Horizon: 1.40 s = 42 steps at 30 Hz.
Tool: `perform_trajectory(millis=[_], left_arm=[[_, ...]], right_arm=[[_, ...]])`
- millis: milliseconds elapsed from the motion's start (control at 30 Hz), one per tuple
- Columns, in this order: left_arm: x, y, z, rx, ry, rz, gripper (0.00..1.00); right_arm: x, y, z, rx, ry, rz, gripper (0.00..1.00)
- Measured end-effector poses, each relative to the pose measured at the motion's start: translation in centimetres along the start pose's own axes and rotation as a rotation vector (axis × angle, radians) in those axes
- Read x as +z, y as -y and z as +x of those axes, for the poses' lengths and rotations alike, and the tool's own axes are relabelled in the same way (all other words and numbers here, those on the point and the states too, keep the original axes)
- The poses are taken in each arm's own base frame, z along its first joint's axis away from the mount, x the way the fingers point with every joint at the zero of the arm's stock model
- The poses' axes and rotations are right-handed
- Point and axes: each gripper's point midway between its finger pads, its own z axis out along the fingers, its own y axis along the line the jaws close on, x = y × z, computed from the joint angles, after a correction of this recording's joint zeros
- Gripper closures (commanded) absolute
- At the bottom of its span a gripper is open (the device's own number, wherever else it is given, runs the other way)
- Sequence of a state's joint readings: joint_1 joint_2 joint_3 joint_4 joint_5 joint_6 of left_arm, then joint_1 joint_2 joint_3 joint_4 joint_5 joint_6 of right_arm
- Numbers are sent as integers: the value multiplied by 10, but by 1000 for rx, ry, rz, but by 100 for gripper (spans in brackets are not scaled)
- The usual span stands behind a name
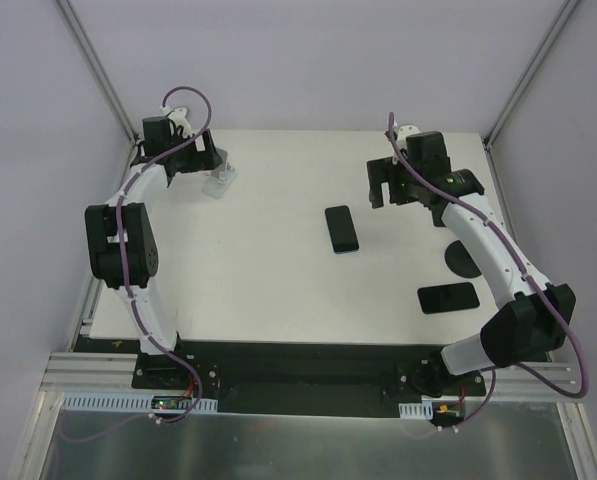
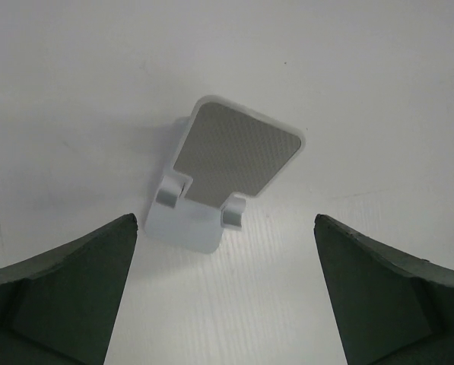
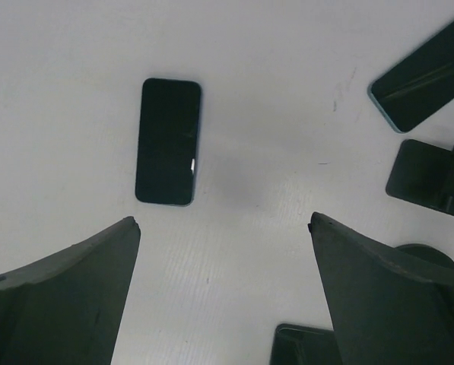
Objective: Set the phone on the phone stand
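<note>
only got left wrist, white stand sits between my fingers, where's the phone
Observer: A phone lies flat mid-table, off to the right of the stand.
Operator: just that one
Observer: No, a second phone lies flat near the front right, beside the right arm.
Operator: right arm holding anything
Observer: No, the right fingers are open with only bare table between them.

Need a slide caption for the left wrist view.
Open left gripper hovers over the grey-padded white plastic phone stand, empty on the white table.
</note>
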<state>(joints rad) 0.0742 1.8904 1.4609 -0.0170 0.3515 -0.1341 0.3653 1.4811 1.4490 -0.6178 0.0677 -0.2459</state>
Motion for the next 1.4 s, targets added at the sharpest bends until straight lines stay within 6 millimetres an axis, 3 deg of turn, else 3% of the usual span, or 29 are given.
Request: perform_trajectory(millis=[100,233,400,467,667,833,900,967,1033,1233,1300,1333,1400], left_arm=[[26,-2,-1,50,-22,83,1],[53,-8,-10,73,-20,171,1],[71,-6,-17,42,-28,290,1],[73,-2,-18,26,-31,333,6],[68,21,-8,-31,-73,443,33],[57,34,29,-80,-149,439,56],[49,39,40,-102,-168,430,70],[42,45,50,-122,-182,414,74],[35,51,54,-131,-173,400,86],[19,73,54,-134,-114,367,100],[15,81,54,-126,-97,356,92],[15,84,53,-124,-84,347,69],[13,88,54,-125,-70,329,47]], right_arm=[[-8,-7,3,24,40,-105,4],[-19,-17,-10,42,133,-216,4],[-25,-28,-25,41,206,-296,4],[-26,-31,-28,45,217,-314,4],[-20,-33,-27,53,208,-328,4],[-17,-34,-26,59,200,-330,4],[-17,-34,-26,62,199,-332,4],[-17,-34,-26,63,199,-332,4],[-17,-34,-26,63,199,-332,4],[-15,-33,-25,64,191,-328,4],[-11,-33,-22,66,175,-327,4],[-9,-33,-21,68,167,-327,4],[-5,-33,-17,71,147,-326,4]])
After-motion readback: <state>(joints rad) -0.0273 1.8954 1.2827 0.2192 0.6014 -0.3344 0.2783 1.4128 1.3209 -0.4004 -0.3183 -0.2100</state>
